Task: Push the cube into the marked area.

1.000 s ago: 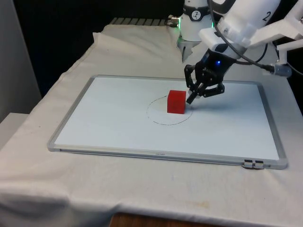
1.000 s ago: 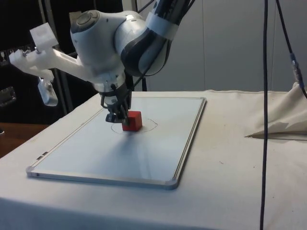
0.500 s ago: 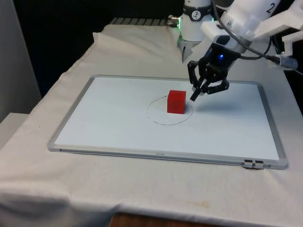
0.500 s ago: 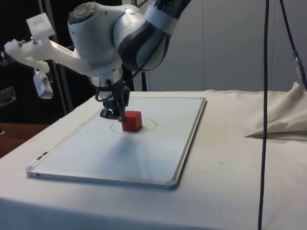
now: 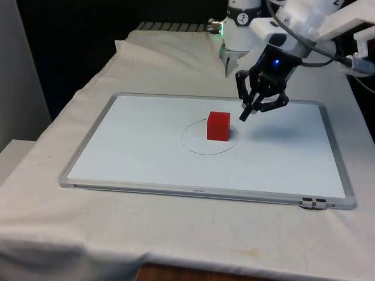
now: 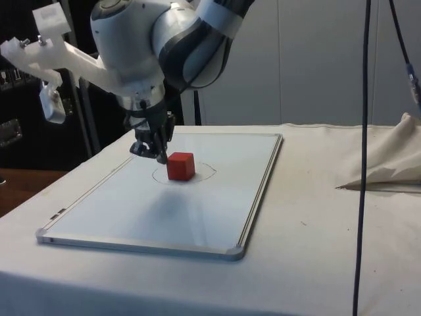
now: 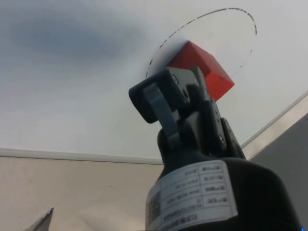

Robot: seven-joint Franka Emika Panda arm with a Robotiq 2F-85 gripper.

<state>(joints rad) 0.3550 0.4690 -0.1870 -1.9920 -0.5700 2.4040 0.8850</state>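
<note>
Start with the red cube (image 5: 218,126): flat on one face inside the drawn circle (image 5: 199,150) on the whiteboard (image 5: 135,146), toward the circle's edge on the front view's right rather than at its middle. Judged from that, looks done or very nearly so.

Just beside it, on the front view's right and a little higher: the jaws, pinched narrow, holding nothing, apart from the cube and off the board. Around all of it, the table (image 5: 176,246) under its white cloth.

Two ways to spoil this.
- **Sweeping low:** by coming across at cube height, clipping a corner and knocking the cube over the line, with little margin on that side.
- **Nudging to centre it:** by pressing off the middle of a face, spinning the cube instead of sliding it straight. On so slick a board, likely to skate further than meant.

From the front view, take the cube's place within the circle and the sideways gap to the jaws. From the side view, take the height: tips about level with the top of the cube (image 6: 180,166), well above the board, and the circle (image 6: 209,172) peeping out past the cube. From the wrist view, take the line itself: a dashed arc (image 7: 240,12) curving beyond the cube (image 7: 207,67), with the board's frame (image 7: 276,118) close by. Cannot tell there how the line runs under the fingers.
</note>
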